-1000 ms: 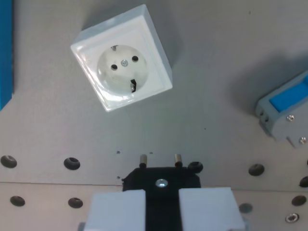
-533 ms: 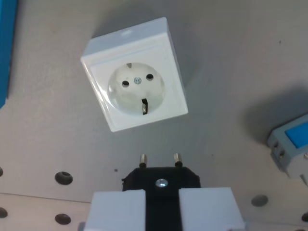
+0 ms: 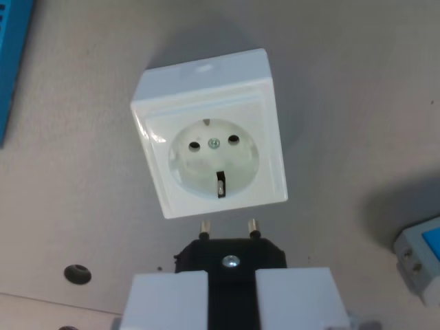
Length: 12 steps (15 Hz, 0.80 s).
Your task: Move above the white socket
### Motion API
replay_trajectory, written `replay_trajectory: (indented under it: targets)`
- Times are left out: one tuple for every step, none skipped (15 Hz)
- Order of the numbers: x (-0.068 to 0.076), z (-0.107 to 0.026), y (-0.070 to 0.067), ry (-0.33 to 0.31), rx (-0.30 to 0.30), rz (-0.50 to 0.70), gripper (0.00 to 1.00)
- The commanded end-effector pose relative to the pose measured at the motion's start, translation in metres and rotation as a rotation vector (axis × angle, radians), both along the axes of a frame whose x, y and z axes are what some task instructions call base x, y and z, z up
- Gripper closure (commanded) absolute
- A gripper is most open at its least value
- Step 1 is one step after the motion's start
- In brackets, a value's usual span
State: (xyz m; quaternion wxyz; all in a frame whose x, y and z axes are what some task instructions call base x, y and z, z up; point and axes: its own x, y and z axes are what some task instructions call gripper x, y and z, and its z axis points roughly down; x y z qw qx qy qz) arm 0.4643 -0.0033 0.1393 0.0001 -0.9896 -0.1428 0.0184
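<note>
The white socket is a square box with a round recess, two pin holes and a centre screw. It lies on the grey table in the upper middle of the wrist view, turned slightly. My gripper sits at the bottom centre, its two white fingers shut on a black plug. The plug's two metal pins point up the picture, and their tips reach the socket's near edge.
A blue object lies along the wrist view's left edge. A grey and blue part sits at the right edge. A round hole in the table shows at the lower left.
The camera has moved toward the socket. The socket now sits lower and more to the right in the picture, larger, closer to the plug's pins. The plug stays held the same way.
</note>
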Motion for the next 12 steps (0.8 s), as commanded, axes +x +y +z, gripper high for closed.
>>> replay_trajectory:
  targets:
    - [0.002, -0.01, 0.003, -0.067, 0.006, 0.129, 1.0]
    - [0.003, -0.012, 0.004, -0.065, 0.005, 0.13, 1.0]
    - [0.004, -0.015, 0.005, -0.06, 0.004, 0.133, 1.0]
    - [0.005, -0.017, 0.005, -0.058, 0.004, 0.132, 1.0]
    - [0.006, -0.018, 0.006, -0.055, 0.003, 0.133, 1.0]
    - [0.006, -0.02, 0.007, -0.051, 0.003, 0.134, 1.0]
    - [0.007, -0.021, 0.007, -0.048, 0.002, 0.133, 1.0]
    - [0.008, -0.022, 0.008, -0.046, 0.002, 0.13, 1.0]
    - [0.008, -0.023, 0.008, -0.043, 0.002, 0.126, 1.0]
    - [0.009, -0.024, 0.008, -0.041, 0.001, 0.123, 1.0]
    - [0.01, -0.025, 0.008, -0.039, 0.001, 0.121, 1.0]
    - [0.01, -0.026, 0.008, -0.038, 0.001, 0.119, 1.0]
